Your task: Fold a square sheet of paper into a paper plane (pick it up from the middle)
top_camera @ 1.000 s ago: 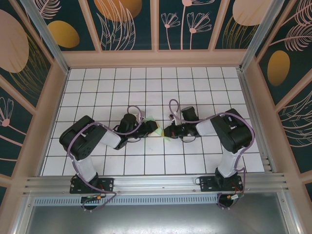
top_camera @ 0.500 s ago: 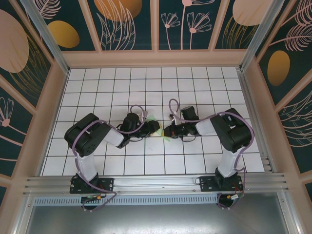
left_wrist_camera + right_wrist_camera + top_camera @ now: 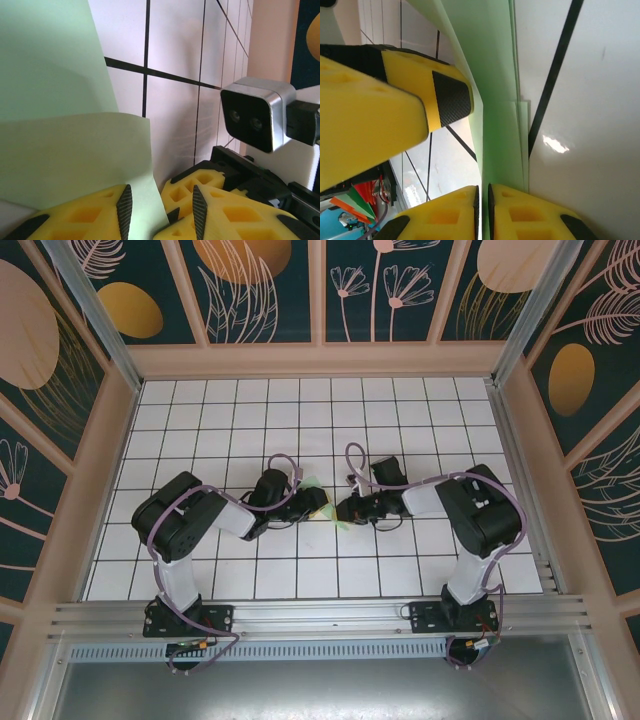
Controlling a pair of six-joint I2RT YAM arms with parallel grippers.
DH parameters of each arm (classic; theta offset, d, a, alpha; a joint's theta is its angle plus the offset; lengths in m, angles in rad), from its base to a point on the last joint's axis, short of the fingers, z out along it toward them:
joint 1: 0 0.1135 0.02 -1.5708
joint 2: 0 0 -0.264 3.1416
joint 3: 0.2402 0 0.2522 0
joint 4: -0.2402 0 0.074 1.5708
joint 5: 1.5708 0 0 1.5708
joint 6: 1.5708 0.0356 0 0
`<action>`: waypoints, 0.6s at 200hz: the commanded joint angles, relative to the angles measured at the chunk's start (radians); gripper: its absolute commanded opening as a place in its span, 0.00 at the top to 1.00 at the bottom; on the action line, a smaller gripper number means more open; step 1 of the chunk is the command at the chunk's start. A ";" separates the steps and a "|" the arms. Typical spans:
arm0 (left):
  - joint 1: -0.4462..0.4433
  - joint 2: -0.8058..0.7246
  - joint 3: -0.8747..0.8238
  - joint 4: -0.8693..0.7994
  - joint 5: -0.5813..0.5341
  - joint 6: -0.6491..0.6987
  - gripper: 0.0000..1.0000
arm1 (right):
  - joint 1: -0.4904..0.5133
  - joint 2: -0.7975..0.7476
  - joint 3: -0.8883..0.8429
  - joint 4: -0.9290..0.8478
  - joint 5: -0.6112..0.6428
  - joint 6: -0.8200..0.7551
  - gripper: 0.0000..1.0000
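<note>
The square sheet of paper [image 3: 60,150] is pale mint green and folded into layers, held up off the tiles at the table's middle [image 3: 315,484]. My left gripper [image 3: 161,210] is open, and one folded edge of the sheet runs down between its pads without being pinched. My right gripper [image 3: 483,210] faces it from the right, pads nearly together with a thin layered edge of the sheet [image 3: 500,100] loose between them. The two grippers almost touch [image 3: 318,502] [image 3: 345,510]. The left gripper's finger [image 3: 395,90] sits just beside the paper in the right wrist view.
White tiles with black grid lines [image 3: 300,420] spread around both arms, bounded by a peach wall frame [image 3: 320,360]. The right arm's wrist camera [image 3: 255,120] and its yellow fingers [image 3: 200,182] sit close in front of the left gripper.
The left arm has shifted a little to the right toward the paper, and its jaws stand narrower. The right arm has stayed in place.
</note>
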 commanded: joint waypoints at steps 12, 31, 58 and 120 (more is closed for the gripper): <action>-0.008 0.038 0.007 -0.160 -0.074 0.009 0.60 | -0.005 -0.043 -0.021 -0.090 0.025 -0.044 0.84; -0.007 0.034 0.008 -0.164 -0.074 0.014 0.60 | -0.004 -0.036 -0.031 -0.088 0.032 -0.043 0.88; -0.008 0.034 0.010 -0.174 -0.074 0.013 0.61 | -0.003 0.006 -0.039 -0.082 0.043 -0.046 0.95; -0.008 0.042 0.021 -0.229 -0.089 0.012 0.61 | -0.001 -0.057 -0.016 -0.150 0.072 -0.063 0.89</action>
